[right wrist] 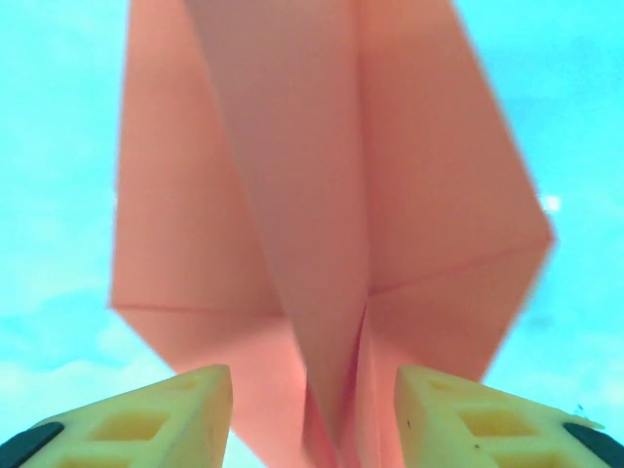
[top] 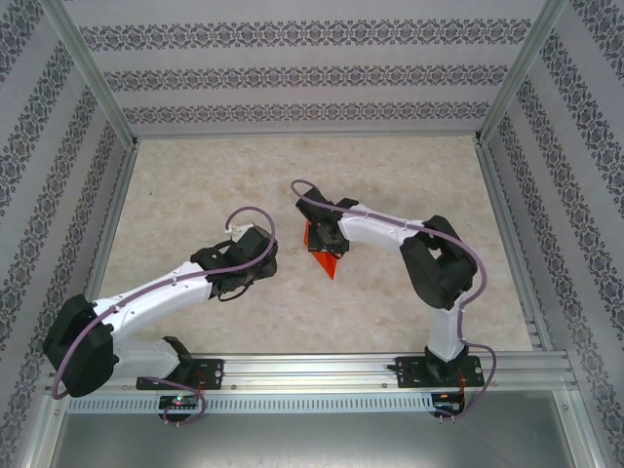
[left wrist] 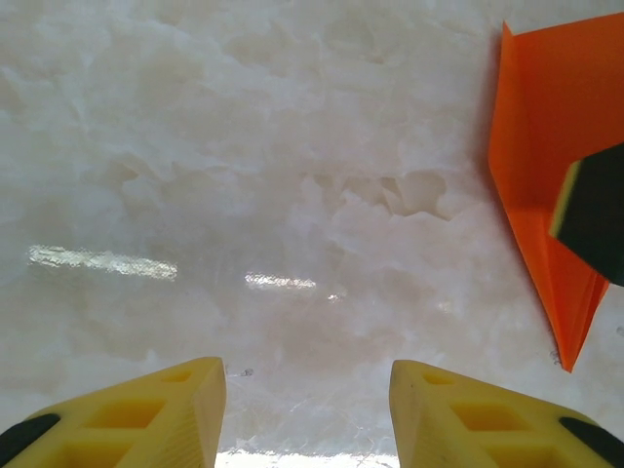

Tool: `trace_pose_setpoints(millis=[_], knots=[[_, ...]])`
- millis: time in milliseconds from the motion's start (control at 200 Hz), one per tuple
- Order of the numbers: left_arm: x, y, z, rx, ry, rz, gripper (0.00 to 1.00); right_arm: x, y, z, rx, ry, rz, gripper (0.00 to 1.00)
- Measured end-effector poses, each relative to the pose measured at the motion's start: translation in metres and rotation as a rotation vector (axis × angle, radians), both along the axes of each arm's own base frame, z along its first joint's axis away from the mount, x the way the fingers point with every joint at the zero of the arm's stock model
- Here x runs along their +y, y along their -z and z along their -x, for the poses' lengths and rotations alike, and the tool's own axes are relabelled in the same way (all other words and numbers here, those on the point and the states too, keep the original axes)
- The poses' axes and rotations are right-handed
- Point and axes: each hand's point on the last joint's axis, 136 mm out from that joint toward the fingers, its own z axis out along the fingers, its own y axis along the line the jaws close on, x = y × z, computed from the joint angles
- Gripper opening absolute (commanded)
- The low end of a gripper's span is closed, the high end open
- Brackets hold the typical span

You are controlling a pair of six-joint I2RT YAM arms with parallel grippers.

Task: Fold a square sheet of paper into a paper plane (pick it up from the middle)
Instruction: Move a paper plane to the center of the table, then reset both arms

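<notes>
The orange sheet of paper lies on the table folded into a pointed paper plane (top: 331,263), its tip toward the near edge. My right gripper (top: 323,237) hangs right over its wide end. In the right wrist view the plane (right wrist: 322,195) shows a raised centre fold that stands between the yellow fingers (right wrist: 195,409) with a gap on each side; my right gripper (right wrist: 312,419) is open. My left gripper (top: 265,255) is just left of the plane. It is open (left wrist: 307,409) over bare table, with the plane (left wrist: 541,146) at the right edge of its view.
The tabletop (top: 195,195) is pale marble, enclosed by patterned walls and aluminium posts (top: 93,73). A metal rail (top: 312,370) with both arm bases runs along the near edge. A dark fingertip of my right gripper (left wrist: 597,214) overlaps the plane in the left wrist view.
</notes>
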Motion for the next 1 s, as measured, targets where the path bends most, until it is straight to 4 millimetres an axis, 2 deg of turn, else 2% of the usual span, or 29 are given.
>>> trace_pose_setpoints(millis=[105, 215, 320, 420, 525, 634, 699, 764, 899, 999], knots=[[0.002, -0.009, -0.001, -0.029, -0.007, 0.012, 0.50, 0.001, -0.057, -0.002, -0.104, -0.024, -0.076, 0.61], [0.006, -0.016, -0.003, -0.059, -0.022, 0.011, 0.50, -0.007, -0.130, -0.001, -0.270, -0.044, -0.161, 0.72], [0.011, -0.024, -0.005, -0.089, -0.037, 0.008, 0.53, -0.031, -0.190, 0.008, -0.454, -0.038, -0.203, 0.85], [0.015, -0.032, -0.007, -0.119, -0.050, 0.009, 0.55, -0.068, -0.220, 0.024, -0.607, -0.001, -0.194, 0.96], [0.018, -0.039, -0.008, -0.150, -0.059, 0.010, 0.57, -0.111, -0.220, 0.038, -0.710, 0.064, -0.138, 0.98], [0.022, -0.046, -0.009, -0.176, -0.065, 0.007, 0.63, -0.153, -0.198, 0.049, -0.757, 0.133, -0.043, 0.98], [0.024, -0.049, -0.010, -0.189, -0.067, 0.002, 0.76, -0.174, -0.186, 0.055, -0.773, 0.165, 0.010, 0.98], [0.025, -0.051, -0.010, -0.199, -0.070, -0.004, 0.80, -0.192, -0.177, 0.060, -0.785, 0.196, 0.053, 0.98], [0.029, -0.053, -0.012, -0.216, -0.074, -0.020, 0.99, -0.219, -0.167, 0.066, -0.820, 0.240, 0.117, 0.98], [0.030, -0.054, -0.012, -0.223, -0.077, -0.031, 1.00, -0.235, -0.152, 0.067, -0.824, 0.251, 0.172, 0.98]])
